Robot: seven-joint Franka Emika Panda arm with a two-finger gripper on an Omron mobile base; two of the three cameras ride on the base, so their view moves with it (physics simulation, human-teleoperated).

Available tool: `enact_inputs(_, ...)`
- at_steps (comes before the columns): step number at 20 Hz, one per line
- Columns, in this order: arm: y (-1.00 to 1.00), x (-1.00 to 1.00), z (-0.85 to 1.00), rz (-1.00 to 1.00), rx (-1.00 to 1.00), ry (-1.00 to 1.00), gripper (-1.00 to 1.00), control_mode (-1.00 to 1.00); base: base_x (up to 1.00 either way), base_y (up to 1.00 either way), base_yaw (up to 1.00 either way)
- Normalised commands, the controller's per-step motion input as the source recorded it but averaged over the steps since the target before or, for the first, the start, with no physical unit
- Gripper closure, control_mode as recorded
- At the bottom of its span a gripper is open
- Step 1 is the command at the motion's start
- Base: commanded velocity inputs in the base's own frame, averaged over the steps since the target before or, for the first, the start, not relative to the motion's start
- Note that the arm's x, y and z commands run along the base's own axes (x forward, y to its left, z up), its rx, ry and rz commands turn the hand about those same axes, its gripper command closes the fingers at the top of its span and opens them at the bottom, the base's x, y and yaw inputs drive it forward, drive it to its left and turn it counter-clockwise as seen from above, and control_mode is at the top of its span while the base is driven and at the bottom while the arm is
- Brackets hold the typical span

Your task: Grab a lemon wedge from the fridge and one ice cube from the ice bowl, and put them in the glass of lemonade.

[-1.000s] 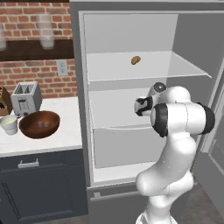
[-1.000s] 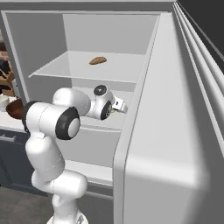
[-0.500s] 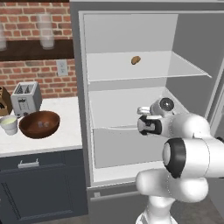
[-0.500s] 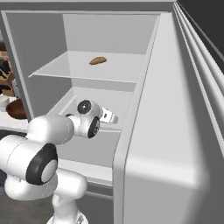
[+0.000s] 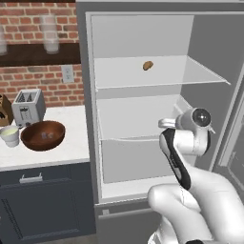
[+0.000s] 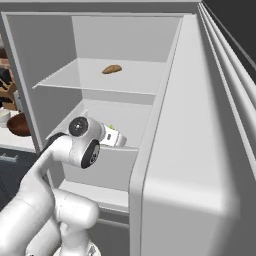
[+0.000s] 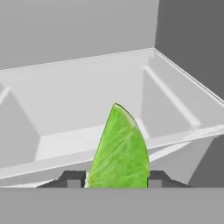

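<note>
A green-yellow lemon wedge (image 7: 119, 153) stands upright between my gripper's (image 7: 117, 180) two dark fingertips (image 7: 72, 179), which press on both its sides. From the right base view, the gripper (image 6: 116, 139) sits just over the front of the fridge's (image 6: 30, 60) middle shelf, with a speck of the lemon wedge (image 6: 111, 128) showing at its tip. The fridge (image 5: 86, 95) stands open, white inside. On the counter to its left are the brown wooden ice bowl (image 5: 43, 135) and the small whitish glass of lemonade (image 5: 10, 136).
A small brown lump (image 5: 147, 65) lies on the upper clear shelf. The open fridge door (image 6: 200, 150) stands close on the right of the arm. A toaster (image 5: 27, 107) sits behind the bowl, and tall clear glasses (image 5: 50, 33) stand on a wall shelf.
The arm has folded and the hand has drawn back and down toward the front of the middle shelf. The jaws have narrowed around the wedge.
</note>
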Motion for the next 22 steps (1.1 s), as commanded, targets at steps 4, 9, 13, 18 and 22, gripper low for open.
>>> enact_inputs(4,0.1,-1.0,0.86,0.08,0.01,0.15,1.0,-1.0,0.0,0.0,0.0)
enact_inputs(9,0.23,-1.0,0.33,0.12,0.0,0.15,1.0,-1.0,0.0,0.0,0.0)
enact_inputs(13,0.36,-1.0,0.0,0.09,0.0,0.22,1.0,-1.0,0.0,0.0,0.0)
enact_inputs(18,0.0,0.0,0.0,0.0,0.0,0.0,1.0,1.0,-1.0,0.46,0.0)
enact_inputs(22,0.0,0.0,0.0,0.0,0.0,0.0,1.0,1.0,-0.87,0.8,0.0)
